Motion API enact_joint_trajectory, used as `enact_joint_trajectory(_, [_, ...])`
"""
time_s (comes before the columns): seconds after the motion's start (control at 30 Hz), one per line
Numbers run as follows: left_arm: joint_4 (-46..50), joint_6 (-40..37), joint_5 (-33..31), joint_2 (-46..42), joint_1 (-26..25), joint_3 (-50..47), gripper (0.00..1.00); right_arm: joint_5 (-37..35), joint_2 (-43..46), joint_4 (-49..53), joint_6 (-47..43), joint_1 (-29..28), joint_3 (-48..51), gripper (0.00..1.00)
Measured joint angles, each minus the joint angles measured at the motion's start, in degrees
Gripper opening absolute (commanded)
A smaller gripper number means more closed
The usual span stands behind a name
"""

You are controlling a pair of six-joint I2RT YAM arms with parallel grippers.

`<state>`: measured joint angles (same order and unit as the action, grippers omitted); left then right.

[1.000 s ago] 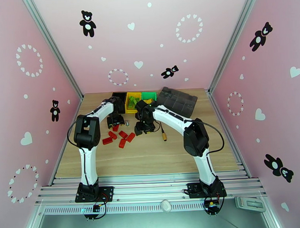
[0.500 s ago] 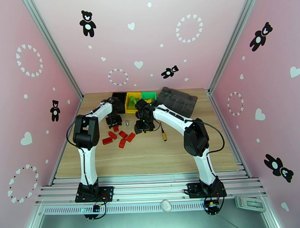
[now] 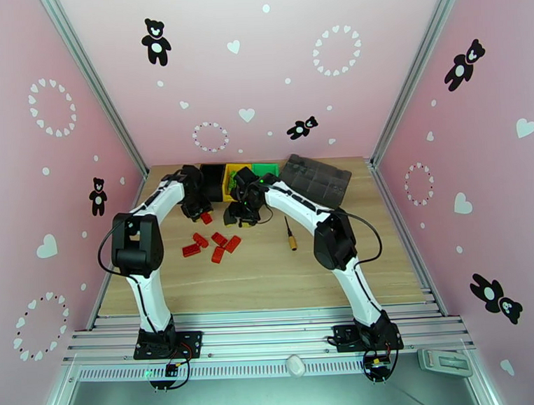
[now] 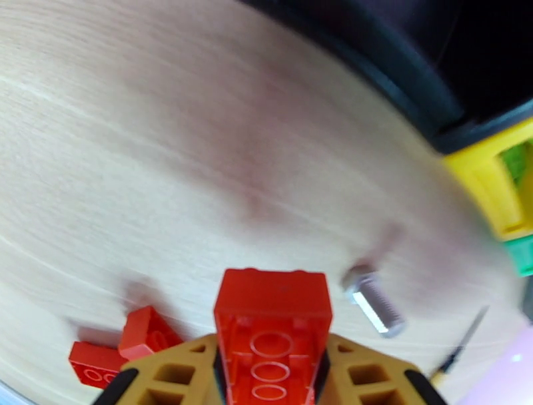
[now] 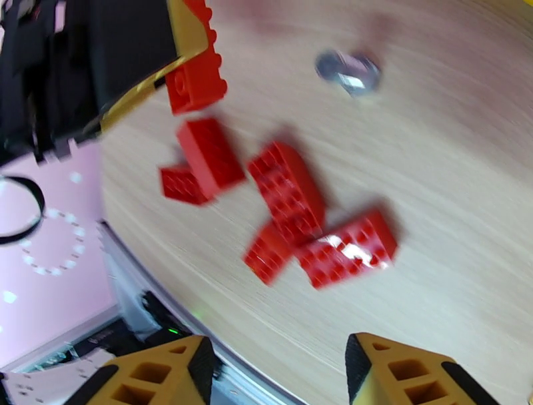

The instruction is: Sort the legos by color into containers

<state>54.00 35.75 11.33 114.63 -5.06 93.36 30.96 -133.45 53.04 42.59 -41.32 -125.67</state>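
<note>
left hand (image 4: 270, 376) clamped on red lego (image 4: 273, 313), hollow underside facing wrist camera, held above worktop (image 4: 133, 166) near front of black bin (image 3: 214, 179). yellow bin (image 4: 490, 180) beside black one, green bin (image 3: 266, 169) next along. right hand (image 5: 276, 366) fingers apart, nothing between, over five loose red legos (image 5: 286, 193) clustered on worktop. grey metal piece (image 5: 348, 72) near cluster. screwdriver (image 3: 290, 235) lies further right.

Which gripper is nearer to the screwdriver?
Right. The right gripper is a short way from the screwdriver; the left gripper, holding a red brick, is farther, by the black bin.
</note>
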Motion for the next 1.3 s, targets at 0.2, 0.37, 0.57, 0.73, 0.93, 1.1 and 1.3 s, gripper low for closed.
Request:
enact_joint_trajectory(0.2, [-1.88, 4.22, 5.64, 0.63, 2.93, 4.55, 0.38, 3.19, -1.2, -4.26, 4.2, 3.52, -2.47, 0.6])
enact_joint_trajectory(0.37, [-3.74, 7.89, 8.55, 4.83, 4.52, 15.39, 0.39, 3.3, -1.2, -5.33, 5.01, 5.66, -2.8, 0.6])
enact_joint_trajectory(0.57, [-4.22, 12.59, 9.53, 14.08, 5.79, 29.73, 0.47, 2.58, -1.18, -4.26, 4.48, 5.92, -2.8, 0.61])
enact_joint_trajectory(0.73, [-4.02, 16.09, 10.84, 22.99, 6.05, 40.5, 0.67, 1.18, -1.14, -2.34, 3.21, 5.92, -2.8, 0.63])
enact_joint_trajectory(0.93, [-3.8, 17.03, 12.17, 25.59, 6.05, 43.63, 0.73, -0.07, 0.04, -0.92, 2.19, 5.99, -1.75, 0.63])
enact_joint_trajectory(1.1, [-3.91, 15.45, 12.11, 21.49, 5.88, 37.79, 0.75, -1.33, 1.07, 0.55, 0.87, 5.99, -1.2, 0.62])
enact_joint_trajectory(1.3, [-3.96, 12.39, 9.29, 8.48, 4.85, 21.16, 0.77, -3.23, 1.16, 3.61, -1.33, 5.99, -1.18, 0.6])
